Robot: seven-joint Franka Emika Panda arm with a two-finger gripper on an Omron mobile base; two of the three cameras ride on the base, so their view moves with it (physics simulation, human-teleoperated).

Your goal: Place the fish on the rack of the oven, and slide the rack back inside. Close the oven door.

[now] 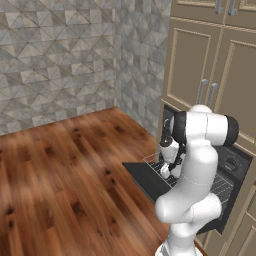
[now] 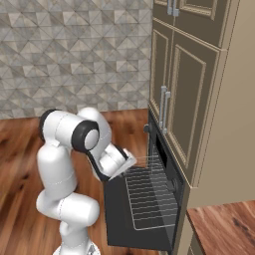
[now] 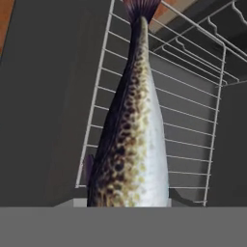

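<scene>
A long speckled fish (image 3: 130,130), dark-backed with a pale belly, runs away from the hand, tail fin farthest. My gripper (image 2: 127,167) is shut on its near end. It hangs just over the silver wire rack (image 3: 219,103), which is pulled out above the lowered oven door (image 3: 43,106). From the right base the rack (image 2: 149,199) lies over the dark door (image 2: 117,209), reaching out of the oven (image 2: 164,154). From the left base the gripper (image 1: 167,172) hovers at the rack's (image 1: 220,185) front left part, over the door (image 1: 145,177). My own fingertips are hidden behind the fish.
Tall beige cabinets (image 2: 189,99) with metal bar handles stand above and around the oven. The floor (image 1: 60,170) to the left is wood, and tiled walls close off the back. A wooden countertop (image 2: 224,224) shows at the lower right.
</scene>
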